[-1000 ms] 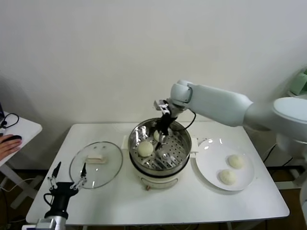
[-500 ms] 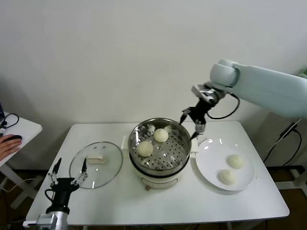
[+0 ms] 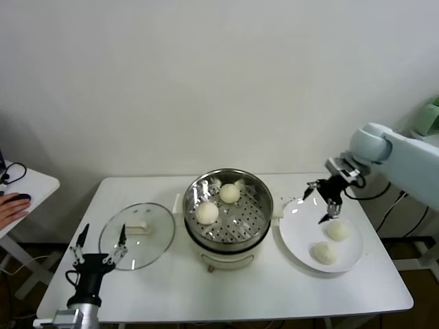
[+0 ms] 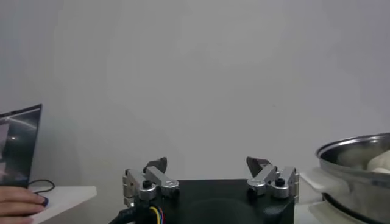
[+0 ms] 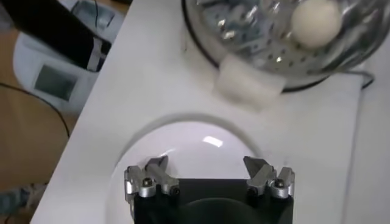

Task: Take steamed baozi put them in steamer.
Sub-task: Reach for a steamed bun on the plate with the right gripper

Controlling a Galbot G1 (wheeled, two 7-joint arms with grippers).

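The steel steamer [image 3: 228,238] stands mid-table with two baozi inside, one at the left [image 3: 207,212] and one at the back [image 3: 230,193]. Two more baozi [image 3: 337,230] [image 3: 324,253] lie on the white plate [image 3: 298,236] to its right. My right gripper [image 3: 324,202] is open and empty, hovering above the plate's far edge, just left of the nearer-back baozi. In the right wrist view the gripper [image 5: 207,164] is over the plate [image 5: 195,146], with the steamer [image 5: 244,36] and one baozi [image 5: 315,21] beyond. My left gripper [image 3: 97,245] is open, parked at the table's front left.
A round glass lid [image 3: 137,236] with a cream knob [image 3: 137,227] lies left of the steamer. A side table with a hand on a mouse [image 3: 10,202] is at far left. The steamer's rim [image 4: 356,155] shows in the left wrist view.
My right gripper left the second baozi in the steamer, lifted out and swung right to above the plate. The left arm stayed parked.
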